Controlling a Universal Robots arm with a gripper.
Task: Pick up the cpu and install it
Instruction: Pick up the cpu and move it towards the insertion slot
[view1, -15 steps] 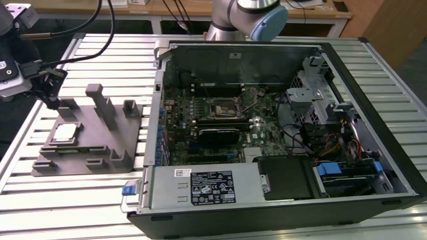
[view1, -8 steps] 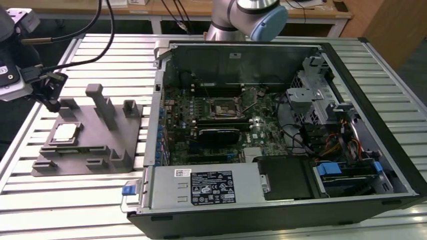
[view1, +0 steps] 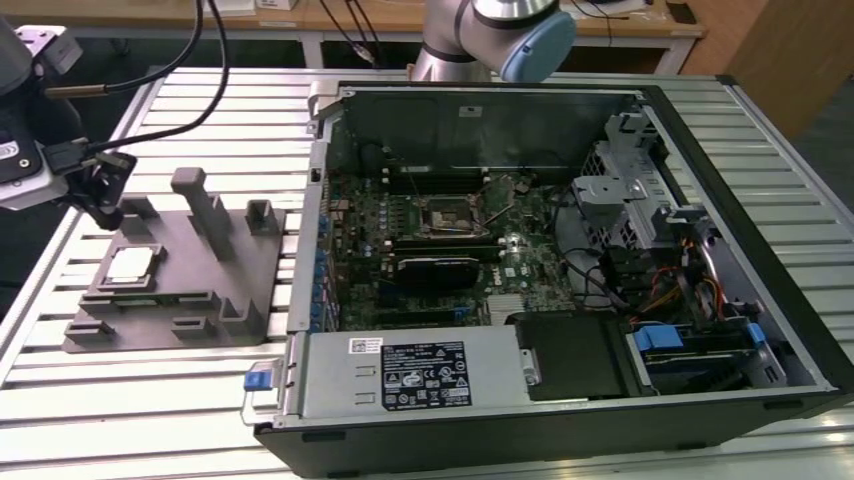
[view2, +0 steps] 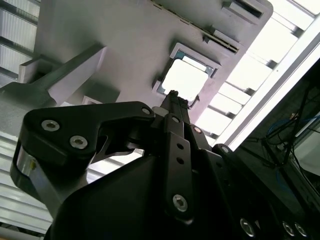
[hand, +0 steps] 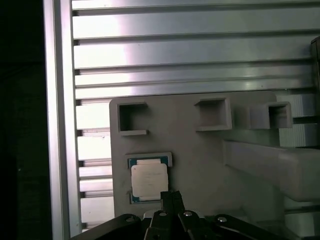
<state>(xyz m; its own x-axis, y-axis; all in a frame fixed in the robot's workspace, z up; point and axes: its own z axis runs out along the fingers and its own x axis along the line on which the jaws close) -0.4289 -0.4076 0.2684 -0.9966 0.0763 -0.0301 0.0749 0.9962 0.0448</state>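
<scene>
At the exterior view's left you see the black gripper (view1: 104, 215) hanging over the grey moulded fixture (view1: 200, 300), its fingers pressed together on nothing. Near its tip, the small square silver-topped cpu (view1: 130, 266) lies flat in the fixture's recess. Rightward on the slatted aluminium counter (view1: 80, 400) stands the open black computer case (view1: 694, 400).

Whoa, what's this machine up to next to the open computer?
A robot arm's gripper hovers close over a small silver cpu, which lies in a recess of the grey fixture beside an open computer case. The gripper is shut and holds nothing. The cpu has not yet been lifted or installed.
</scene>
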